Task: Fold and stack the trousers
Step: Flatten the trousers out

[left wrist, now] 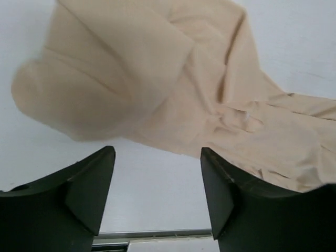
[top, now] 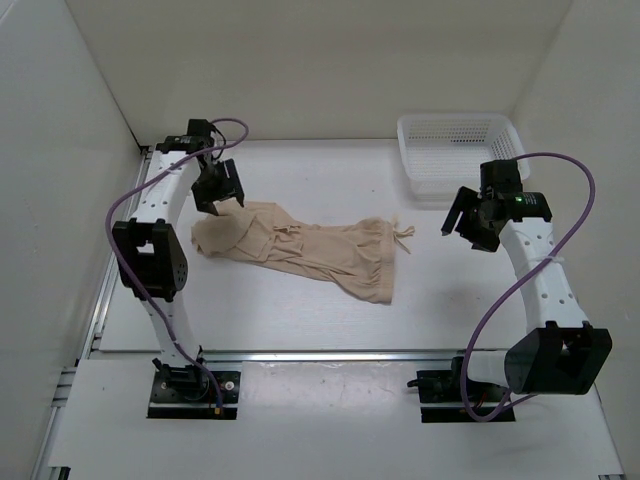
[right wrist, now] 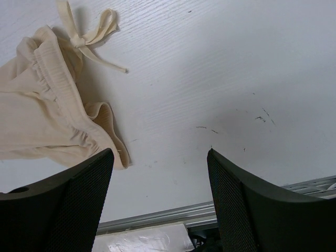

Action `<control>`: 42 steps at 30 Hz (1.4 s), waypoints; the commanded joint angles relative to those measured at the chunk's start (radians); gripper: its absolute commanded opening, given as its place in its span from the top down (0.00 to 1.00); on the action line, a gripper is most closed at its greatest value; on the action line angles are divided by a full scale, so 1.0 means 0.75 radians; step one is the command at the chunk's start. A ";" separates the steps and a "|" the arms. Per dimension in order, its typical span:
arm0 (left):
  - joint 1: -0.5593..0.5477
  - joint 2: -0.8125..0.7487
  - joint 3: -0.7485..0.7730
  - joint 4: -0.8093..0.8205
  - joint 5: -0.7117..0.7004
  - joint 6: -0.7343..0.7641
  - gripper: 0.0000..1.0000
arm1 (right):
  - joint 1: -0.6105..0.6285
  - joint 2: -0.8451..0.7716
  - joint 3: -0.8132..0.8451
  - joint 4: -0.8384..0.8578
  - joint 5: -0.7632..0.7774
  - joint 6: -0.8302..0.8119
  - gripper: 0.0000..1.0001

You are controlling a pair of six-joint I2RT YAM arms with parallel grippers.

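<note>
Surface point(top: 300, 320): white.
Trousers point(top: 310, 250): crumpled, left of centre, waistband to the right.
Basket point(top: 455, 150): far right.
Left end effector point(top: 222, 205): wide, empty, at the leg ends.
Right end effector point(top: 465, 228): wide, empty, right of the waistband.
Risk: pinching a single thin layer would bunch the fold.

The light beige trousers point(top: 305, 252) lie unfolded and wrinkled on the white table point(top: 300, 325), stretched roughly left to right across its middle. The thin, plain fabric is creased along its length. The legs reach to the left, where their rumpled ends are partly turned over on themselves. The gathered, elasticated waistband point(right wrist: 50, 97) forms the right end, one edge curled up, and a knotted drawstring point(right wrist: 84, 38) trails onto the table just beyond it.
</note>
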 commanded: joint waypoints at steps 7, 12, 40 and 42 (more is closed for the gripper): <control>-0.032 -0.002 -0.003 -0.067 -0.224 -0.062 0.31 | -0.001 -0.026 0.031 -0.013 -0.049 -0.024 0.23; -0.031 -0.002 -0.015 -0.067 -0.254 -0.062 0.90 | -0.001 -0.026 0.031 -0.001 -0.061 -0.024 0.23; -0.044 0.123 -0.226 0.045 -0.209 -0.090 0.00 | 0.521 0.158 -0.364 0.296 -0.329 0.172 0.20; -0.056 0.123 -0.226 0.045 -0.209 -0.090 0.00 | 0.533 0.170 -0.376 0.310 -0.315 0.172 0.20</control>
